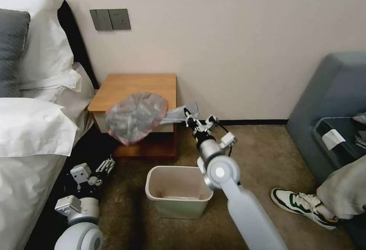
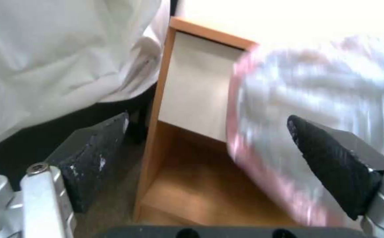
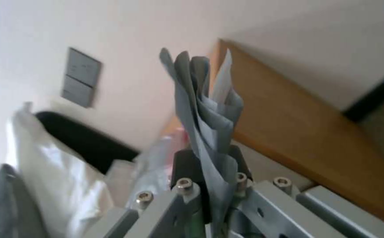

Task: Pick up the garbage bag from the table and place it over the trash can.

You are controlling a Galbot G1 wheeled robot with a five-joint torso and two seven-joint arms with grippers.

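Observation:
The garbage bag (image 1: 136, 116) is crinkly grey plastic with a pinkish-red rim, hanging in the air in front of the wooden table (image 1: 129, 86). My right gripper (image 1: 188, 118) is shut on its gathered grey end beside the table's right front corner, stretching it sideways. The cream trash can (image 1: 178, 191) stands open on the carpet below and in front. My left gripper (image 1: 106, 166) is low by the bed, open, facing the table's shelf; in the left wrist view the garbage bag (image 2: 324, 99) hangs just beyond its fingers (image 2: 328, 158).
A bed with white sheets (image 1: 30, 128) borders the left side. A grey sofa (image 1: 335, 101) and a seated person's shoe (image 1: 301, 204) are at the right. Carpet lies open around the trash can. A wall switch plate (image 1: 110, 19) sits above the table.

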